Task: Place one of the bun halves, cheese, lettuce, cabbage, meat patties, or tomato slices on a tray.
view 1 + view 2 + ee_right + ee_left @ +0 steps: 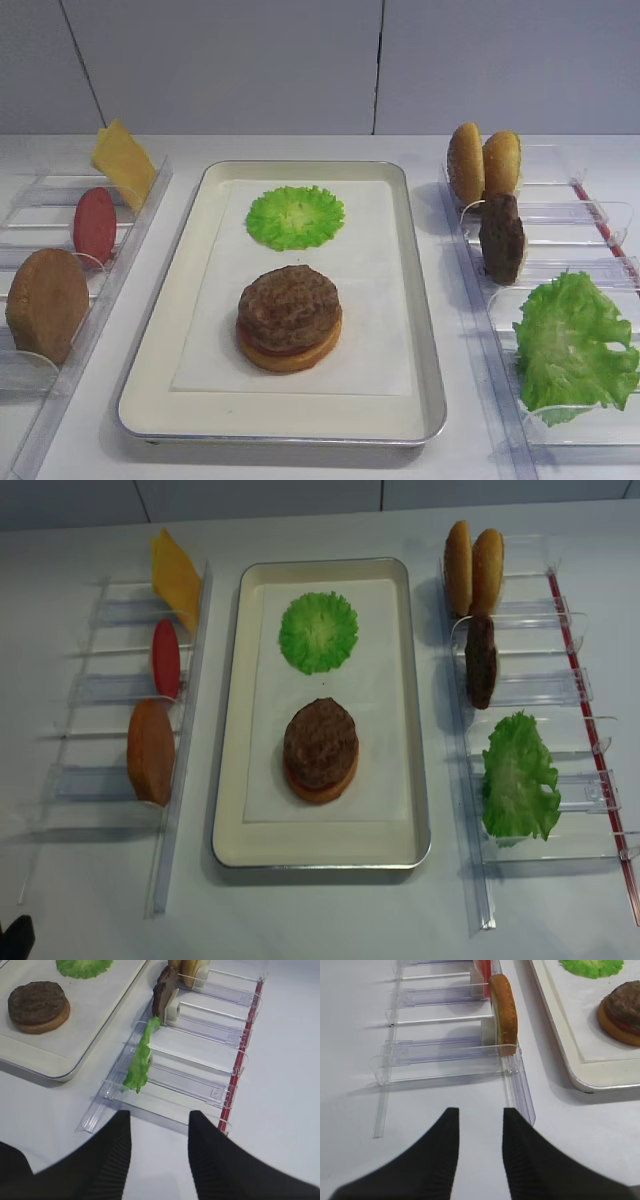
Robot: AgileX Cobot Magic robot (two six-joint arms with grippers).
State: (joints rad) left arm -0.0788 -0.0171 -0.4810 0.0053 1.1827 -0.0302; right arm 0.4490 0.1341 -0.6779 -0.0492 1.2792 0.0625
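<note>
tray (428, 340): mid-table, racks (530, 770) close beside both long rims | patty (289, 305): rough brown, atop tomato and bun, near half | left gripper (480, 1132): spread, empty | right gripper (159, 1135): spread, empty

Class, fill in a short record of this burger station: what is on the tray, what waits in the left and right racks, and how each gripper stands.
tray: meat patty stacked on tomato slice and bun half; flat green leaf apart
left rack: cheese, tomato slice, bun half, upright
right rack: two bun halves, meat patty, lettuce
left gripper: open, empty
right gripper: open, empty
</note>
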